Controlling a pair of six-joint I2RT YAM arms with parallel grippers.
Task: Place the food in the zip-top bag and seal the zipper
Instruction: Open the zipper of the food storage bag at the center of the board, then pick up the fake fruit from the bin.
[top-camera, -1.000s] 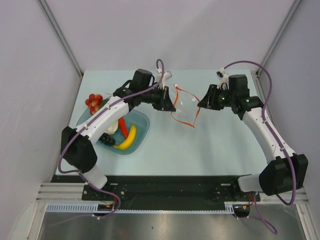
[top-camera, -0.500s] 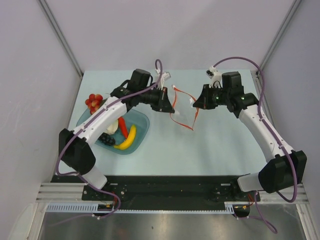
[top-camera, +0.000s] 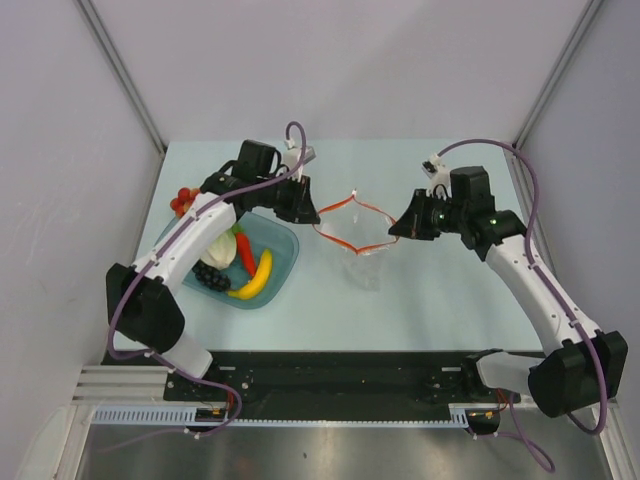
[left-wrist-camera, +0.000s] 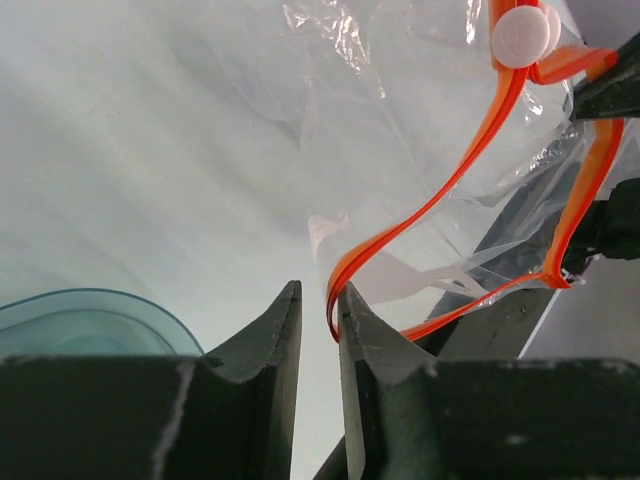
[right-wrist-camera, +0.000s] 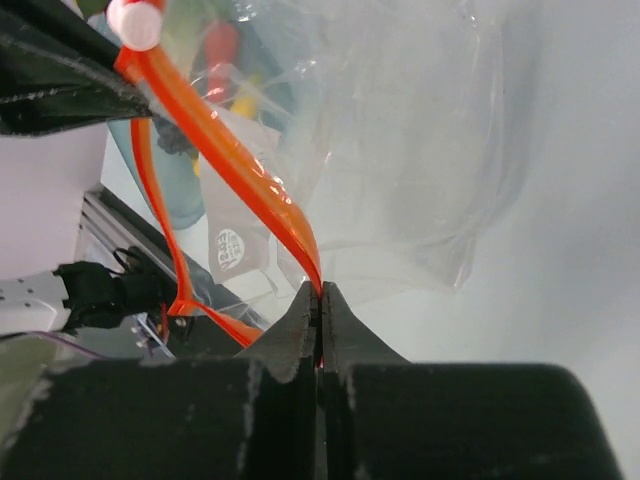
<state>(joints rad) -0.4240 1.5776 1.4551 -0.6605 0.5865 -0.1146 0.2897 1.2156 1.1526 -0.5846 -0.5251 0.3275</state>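
Left hand (left-wrist-camera: 318, 292): jaws narrow, a slit apart. The zipper (left-wrist-camera: 440, 200) bends right at that slit, against one finger, not visibly clamped.

Right hand (right-wrist-camera: 318, 290): jaws pressed together on the zipper's far end.

The zip-top bag (top-camera: 365, 262) hangs between the two hands at centre frame in the top view. Its mouth is spread, with the long axis running left to right. You cannot tell whether its body touches the counter (top-camera: 430, 320).

The food lies lower left of the left hand. The banana (top-camera: 255, 278), pepper (top-camera: 245, 255), grape bunch (top-camera: 210, 278) and cabbage (top-camera: 220, 245) are in the teal bowl (top-camera: 285, 262). The berry cluster (top-camera: 183, 200) sits just inside the bowl's upper-left rim.

Judgement: your left hand is nearer the food. The right is well apart from it and occupied.
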